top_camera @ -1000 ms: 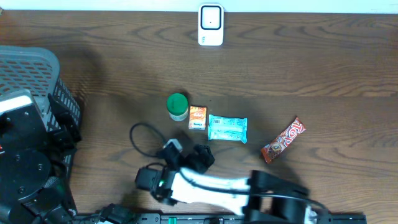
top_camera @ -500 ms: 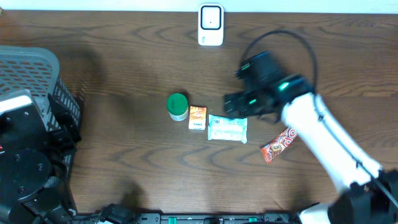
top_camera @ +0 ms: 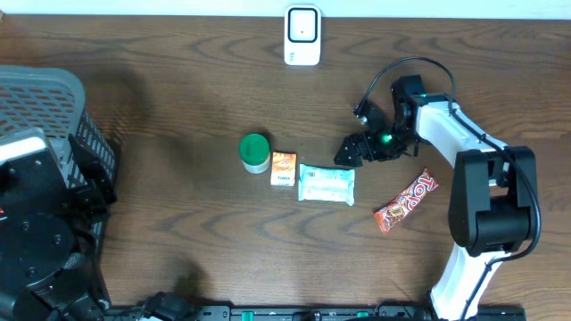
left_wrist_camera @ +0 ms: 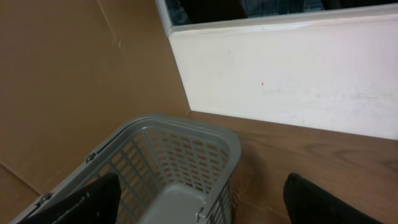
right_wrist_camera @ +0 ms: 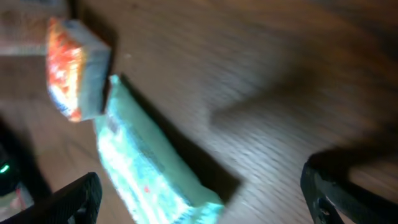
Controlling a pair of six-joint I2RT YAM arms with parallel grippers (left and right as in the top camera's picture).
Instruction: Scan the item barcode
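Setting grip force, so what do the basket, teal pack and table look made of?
Basket: grey plastic, matte, moulded lattice walls. Teal pack: probably thin plastic film, sealed flat ends. Table: dark wood or wood-look laminate, grain lines showing.

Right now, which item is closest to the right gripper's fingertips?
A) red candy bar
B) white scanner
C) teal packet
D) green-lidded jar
C: in the overhead view the open right gripper sits just up and right of the teal packet, farther from everything else.
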